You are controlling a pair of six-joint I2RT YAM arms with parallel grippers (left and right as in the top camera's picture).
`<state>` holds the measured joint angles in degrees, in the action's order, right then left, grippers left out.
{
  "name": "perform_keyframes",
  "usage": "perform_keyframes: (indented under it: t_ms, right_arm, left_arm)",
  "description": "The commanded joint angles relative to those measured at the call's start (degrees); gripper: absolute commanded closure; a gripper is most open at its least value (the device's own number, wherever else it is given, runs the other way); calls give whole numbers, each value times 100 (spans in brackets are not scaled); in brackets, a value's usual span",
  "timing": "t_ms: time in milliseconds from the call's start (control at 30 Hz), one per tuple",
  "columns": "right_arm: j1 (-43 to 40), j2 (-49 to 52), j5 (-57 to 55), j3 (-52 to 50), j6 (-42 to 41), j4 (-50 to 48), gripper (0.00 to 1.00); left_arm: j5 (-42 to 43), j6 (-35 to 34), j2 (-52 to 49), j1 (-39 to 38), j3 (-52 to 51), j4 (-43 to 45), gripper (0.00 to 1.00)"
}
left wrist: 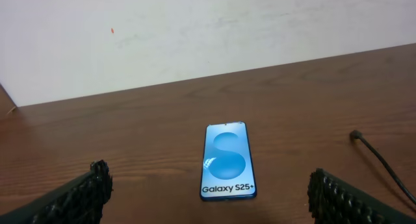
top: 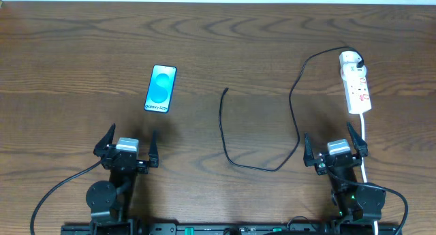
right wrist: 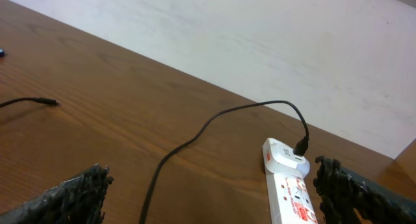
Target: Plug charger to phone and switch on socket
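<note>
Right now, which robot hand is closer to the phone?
The left gripper; the Galaxy phone lies ahead of it. The right gripper faces the power strip.

my left gripper (top: 133, 132) and right gripper (top: 328, 131) are wearing black, knobbly-padded fingers (left wrist: 91, 191) with a silver-grey block (top: 128, 145) behind each. black cables (top: 68, 178) are looping off my dark bases (top: 102, 195).

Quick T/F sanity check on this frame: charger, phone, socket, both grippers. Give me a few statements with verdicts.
1. The charger has its plug in the socket. True.
2. The charger's connector tip is in the phone. False: the tip lies on the table, apart from the phone.
3. The phone lies face down. False: its blue screen faces up.
4. The left gripper and the right gripper are open and hold nothing. True.
</note>
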<state>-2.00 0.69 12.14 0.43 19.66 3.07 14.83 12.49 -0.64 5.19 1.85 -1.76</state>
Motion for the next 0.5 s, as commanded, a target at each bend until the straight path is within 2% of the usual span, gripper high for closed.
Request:
perform_keyframes:
  t_ms: [0, 467]
  right_arm:
    - [17, -31, -22, -11, -101, 26, 1]
    - [17, -31, -22, -11, -101, 26, 1]
  left_arm:
    - [-35, 76, 4, 20, -162, -74, 2]
    - [37, 72, 4, 20, -162, 37, 2]
